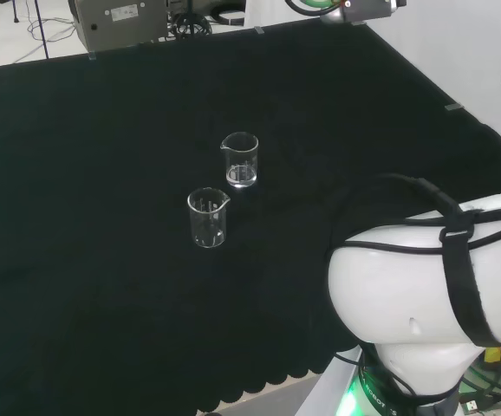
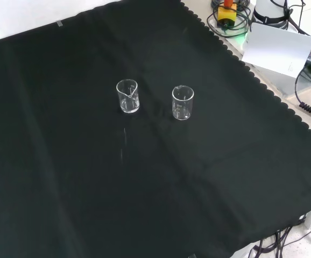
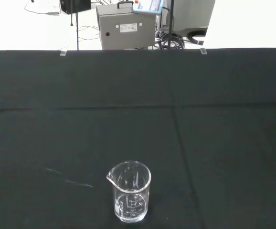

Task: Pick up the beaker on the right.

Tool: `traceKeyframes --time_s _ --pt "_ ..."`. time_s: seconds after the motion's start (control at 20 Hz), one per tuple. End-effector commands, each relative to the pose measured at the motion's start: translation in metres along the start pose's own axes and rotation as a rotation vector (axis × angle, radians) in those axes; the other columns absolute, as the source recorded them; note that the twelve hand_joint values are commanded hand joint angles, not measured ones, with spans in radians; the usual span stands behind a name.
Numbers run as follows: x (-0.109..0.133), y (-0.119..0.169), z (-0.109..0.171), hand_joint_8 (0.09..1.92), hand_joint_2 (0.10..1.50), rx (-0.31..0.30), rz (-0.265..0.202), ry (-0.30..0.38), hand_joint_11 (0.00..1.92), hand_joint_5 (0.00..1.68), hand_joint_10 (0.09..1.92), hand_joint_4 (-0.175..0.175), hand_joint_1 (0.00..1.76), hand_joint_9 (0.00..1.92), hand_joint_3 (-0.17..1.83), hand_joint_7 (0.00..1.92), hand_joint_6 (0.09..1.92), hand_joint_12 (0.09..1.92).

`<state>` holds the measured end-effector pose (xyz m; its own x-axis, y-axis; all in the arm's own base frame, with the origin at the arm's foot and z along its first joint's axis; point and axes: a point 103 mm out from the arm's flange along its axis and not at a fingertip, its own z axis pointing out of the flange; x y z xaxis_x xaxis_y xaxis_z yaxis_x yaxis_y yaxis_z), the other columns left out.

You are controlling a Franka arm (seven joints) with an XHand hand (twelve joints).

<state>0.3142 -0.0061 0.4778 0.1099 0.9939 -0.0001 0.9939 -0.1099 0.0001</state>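
Two clear beakers (image 1: 240, 159) (image 1: 207, 217) stand upright on black cloth (image 1: 103, 260).

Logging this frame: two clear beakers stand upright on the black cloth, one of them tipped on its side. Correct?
Not quite. Neither is tipped: the front view shows both beakers standing upright, apart from each other, on the black cloth. The head view shows the same.

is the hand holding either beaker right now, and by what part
Nothing is held. Both beakers, one and the other, stand free and upright on the black cloth, with nothing touching them.
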Motion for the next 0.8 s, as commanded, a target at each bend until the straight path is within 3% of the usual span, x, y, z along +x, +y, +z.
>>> traceKeyframes --time_s 0.05,0.35,0.8 --pt "-0.014 0.030 0.043 0.52 1.36 0.056 0.026 -0.007 0.00 0.31 0.67 -0.030 0.10 0.10 0.07 0.00 0.09 1.27" --pt "-0.019 0.077 0.096 0.54 1.34 0.061 -0.020 0.061 0.00 0.34 0.67 -0.036 0.16 0.15 0.06 0.03 0.09 1.29" --pt "-0.033 0.143 0.183 0.64 1.11 0.101 -0.142 0.191 0.00 0.39 0.70 -0.038 0.60 0.33 -0.05 0.21 0.09 1.39"
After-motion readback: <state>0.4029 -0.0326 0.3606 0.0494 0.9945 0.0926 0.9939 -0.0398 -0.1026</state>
